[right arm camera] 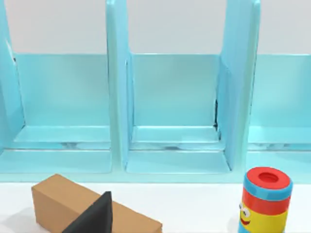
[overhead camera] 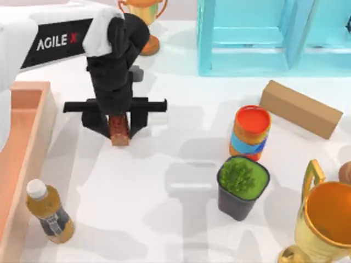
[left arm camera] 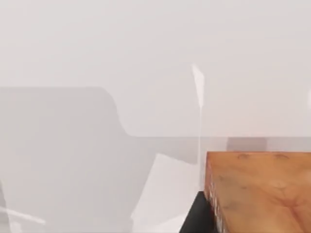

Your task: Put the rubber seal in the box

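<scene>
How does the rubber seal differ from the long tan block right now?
The rubber seal is small, reddish-brown and speckled, upright inside the left claw; the long tan block is larger, plain cardboard-coloured, lying flat and free near the turquoise shelf. Both are rectangular blocks outside the box.

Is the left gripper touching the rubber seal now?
Touching. In the top view the left gripper has its fingers closed around the rubber seal, with no gap visible between them.

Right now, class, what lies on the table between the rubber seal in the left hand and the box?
In the top view, only bare white table lies between the rubber seal, gripped by the left hand, and the box.
</scene>
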Robot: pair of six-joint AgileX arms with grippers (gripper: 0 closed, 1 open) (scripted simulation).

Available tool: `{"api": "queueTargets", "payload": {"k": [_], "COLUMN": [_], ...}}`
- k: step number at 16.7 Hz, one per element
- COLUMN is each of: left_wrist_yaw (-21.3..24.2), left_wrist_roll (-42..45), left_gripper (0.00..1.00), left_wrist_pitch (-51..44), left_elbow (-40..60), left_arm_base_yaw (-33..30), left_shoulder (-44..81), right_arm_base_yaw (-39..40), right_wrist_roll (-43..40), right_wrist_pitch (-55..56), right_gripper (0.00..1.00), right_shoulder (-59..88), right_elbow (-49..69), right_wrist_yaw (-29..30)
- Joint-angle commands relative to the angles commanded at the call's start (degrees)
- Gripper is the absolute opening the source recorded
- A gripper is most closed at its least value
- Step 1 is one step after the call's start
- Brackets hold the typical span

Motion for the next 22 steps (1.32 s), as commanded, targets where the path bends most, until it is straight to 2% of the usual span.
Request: {"api": "queueTargets", "payload": {"k": [8, 15, 18, 22], "left_wrist_yaw": [-0.02, -0.08, -0.17, -0.07], "left_wrist_roll": [-0.17, 0.75, 6.19, 19.75], "left_gripper": [0.0, 0.0, 0.0, 0.0], "left_wrist_pitch": [-17.42, -18.06, -18.13, -18.24], "left_elbow": [13.68, 13.51, 9.3, 3.32], "left_arm_base_yaw": [-0.05, 0.85, 6.12, 19.99], "left_shoulder": [-3.36, -4.19, -8.4, -14.46], "right_arm_base_yaw": [0.0, 0.0, 0.0, 0.0], "right_wrist_roll": [0.0, 0.0, 0.0, 0.0], "right_wrist_pitch": [0.0, 0.0, 0.0, 0.0], "right_gripper": [1.0, 1.0, 1.0, 1.0], "right_shoulder": [0.0, 0.0, 0.0, 0.0], "right_elbow": [0.0, 0.0, 0.0, 0.0], "right_wrist_yaw": [0.0, 0.0, 0.0, 0.0]}}
